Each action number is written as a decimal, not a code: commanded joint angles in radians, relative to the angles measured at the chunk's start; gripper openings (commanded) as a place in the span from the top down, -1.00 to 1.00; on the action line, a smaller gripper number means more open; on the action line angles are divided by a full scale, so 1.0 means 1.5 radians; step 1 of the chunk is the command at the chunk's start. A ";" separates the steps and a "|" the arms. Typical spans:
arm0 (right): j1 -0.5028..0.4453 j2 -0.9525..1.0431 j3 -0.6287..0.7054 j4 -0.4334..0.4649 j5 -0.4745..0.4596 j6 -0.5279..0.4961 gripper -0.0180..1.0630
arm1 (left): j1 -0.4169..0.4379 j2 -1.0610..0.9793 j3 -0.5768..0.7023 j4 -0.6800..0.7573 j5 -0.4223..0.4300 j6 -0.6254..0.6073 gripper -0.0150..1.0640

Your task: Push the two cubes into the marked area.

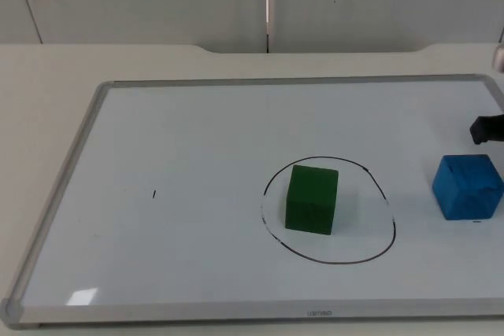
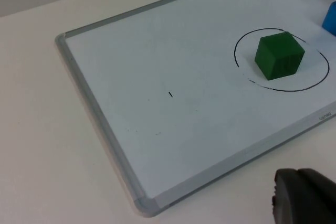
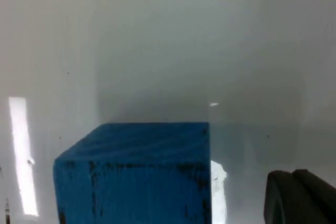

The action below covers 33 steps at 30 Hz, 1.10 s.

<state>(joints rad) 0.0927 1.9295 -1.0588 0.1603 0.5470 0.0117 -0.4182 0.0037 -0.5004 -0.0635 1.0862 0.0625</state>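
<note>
While the green cube (image 1: 312, 198) already sat inside the drawn circle (image 1: 386, 226), the blue cube (image 1: 468, 186) was still outside it, so I'd call this the second half of the job: one in, one to go.

The right gripper (image 1: 487, 129) was parked just behind the blue cube on the side away from the ring, close to it, though I couldn't tell if it was actually touching. Honestly couldn't tell whether its fingers were spread or closed either. From its own wrist camera the blue cube (image 3: 134, 174) loomed right in front of the gripper, with bare board beyond it.

The next move probably needed a steady shove toward the circle, with contact kept low and centred so the cube didn't spin off line. It also had to stop early enough not to knock the green one out the far side.

Room-wise, the stretch of whiteboard (image 1: 181, 147) between blue cube and ring looked open, nothing in the way. The board's metal frame (image 1: 59, 190) was well off from the path.

The left gripper (image 2: 304, 198) was waiting off the board near its corner, fingers not readable, with the green cube (image 2: 279, 55) far ahead of it.
</note>
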 commanded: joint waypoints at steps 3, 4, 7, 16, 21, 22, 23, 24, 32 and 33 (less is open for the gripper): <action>0.001 0.000 -0.003 0.002 0.012 -0.002 0.97 | 0.002 -0.002 0.004 0.003 -0.007 -0.006 0.98; 0.001 0.000 -0.003 0.002 0.012 -0.002 0.97 | 0.002 -0.002 0.004 0.003 -0.007 -0.006 0.98; 0.001 0.000 -0.003 0.006 0.009 -0.002 0.97 | 0.002 -0.002 0.004 0.003 -0.007 -0.006 0.98; 0.012 0.000 -0.003 0.034 0.003 -0.004 0.97 | 0.002 -0.002 0.004 0.003 -0.007 -0.006 0.98; 0.042 0.000 -0.003 0.030 -0.020 -0.004 0.97 | 0.002 -0.002 0.004 0.003 -0.007 -0.006 0.98; 0.049 0.000 -0.003 0.032 -0.027 -0.004 0.97 | 0.002 -0.002 0.004 0.003 -0.007 -0.006 0.98; 0.051 0.000 -0.003 0.035 -0.031 -0.004 0.97 | 0.002 -0.002 0.004 0.003 -0.007 -0.006 0.98; 0.051 0.000 -0.003 0.035 -0.031 -0.004 0.97 | 0.002 -0.002 0.004 0.003 -0.007 -0.006 0.98; 0.070 0.000 -0.003 0.035 -0.037 0.013 0.97 | 0.002 -0.002 0.004 0.003 -0.007 -0.006 0.98; 0.070 0.000 -0.003 0.035 -0.032 0.019 0.97 | 0.002 -0.002 0.004 0.003 -0.007 -0.006 0.98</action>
<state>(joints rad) 0.1912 1.9295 -1.0588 0.2101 0.4964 0.0268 -0.4182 0.0037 -0.5004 -0.0635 1.0862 0.0625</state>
